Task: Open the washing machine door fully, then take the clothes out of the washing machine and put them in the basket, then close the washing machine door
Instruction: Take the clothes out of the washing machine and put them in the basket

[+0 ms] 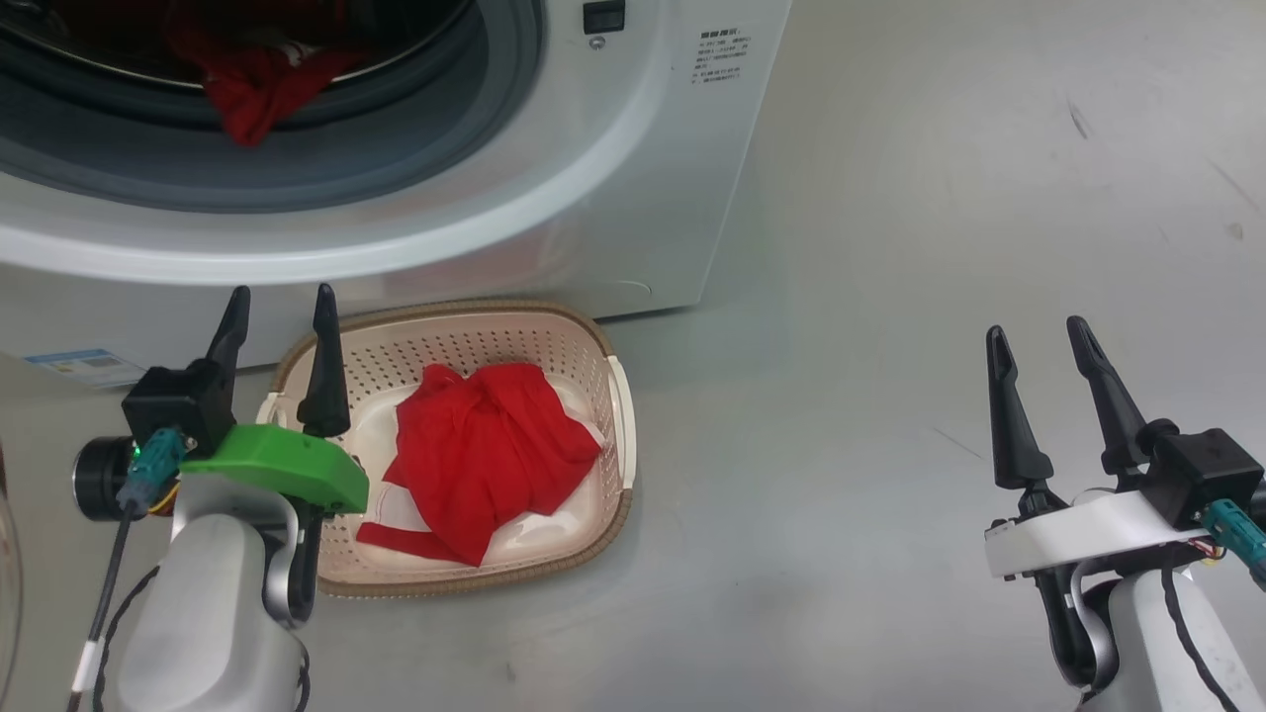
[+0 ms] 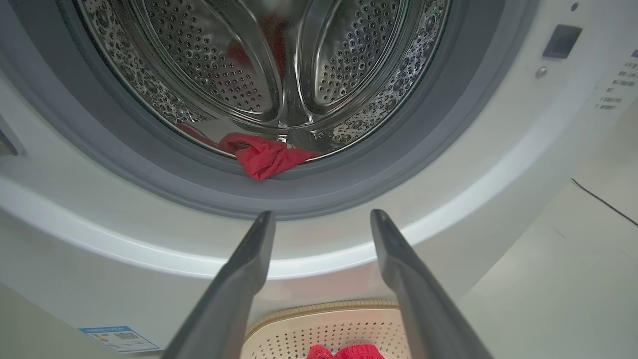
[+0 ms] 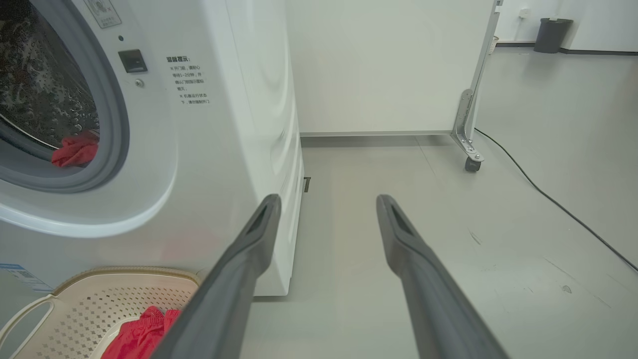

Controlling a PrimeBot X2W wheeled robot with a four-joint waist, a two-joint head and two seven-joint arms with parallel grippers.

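Seeing part of the clothes (image 1: pixel 485 445), a crumpled red piece with white trim, lying in the basket (image 1: pixel 625 435), below and just to the right of the left gripper (image 1: pixel 281 293). Seeing a second red garment (image 1: pixel 257 94) spilling over the lip of the steel drum (image 2: pixel 224 65) onto the grey seal (image 1: pixel 425 148) of the washing machine (image 1: pixel 643 148), ahead of and above the left gripper, straight beyond its tips in the left wrist view.

Holding the left gripper with its two dark fingers spread apart and nothing between them. Seeing its right finger crossing the basket's left rim in the head view, without being able to tell contact there. Holding the right gripper (image 1: pixel 1036 328) likewise parted and empty, well apart from basket and machine, over bare grey floor (image 1: pixel 890 297).

Reading little off the machine:
- Finding a blue-and-white sticker (image 1: pixel 84 364) low on the front, left of the left gripper, its print too small to make out.
- Finding a block of Chinese text (image 3: pixel 187 80) left of the right gripper's fingers, beside a small black latch slot (image 3: pixel 132 61), headed 温馨提示, with the lines under it too fine to be sure of.

Looking along the right gripper, taking in a white panel on a castor (image 3: pixel 471 163), a black cable (image 3: pixel 548 199) trailing across the floor, and a dark bin (image 3: pixel 551 35) far ahead to the right.
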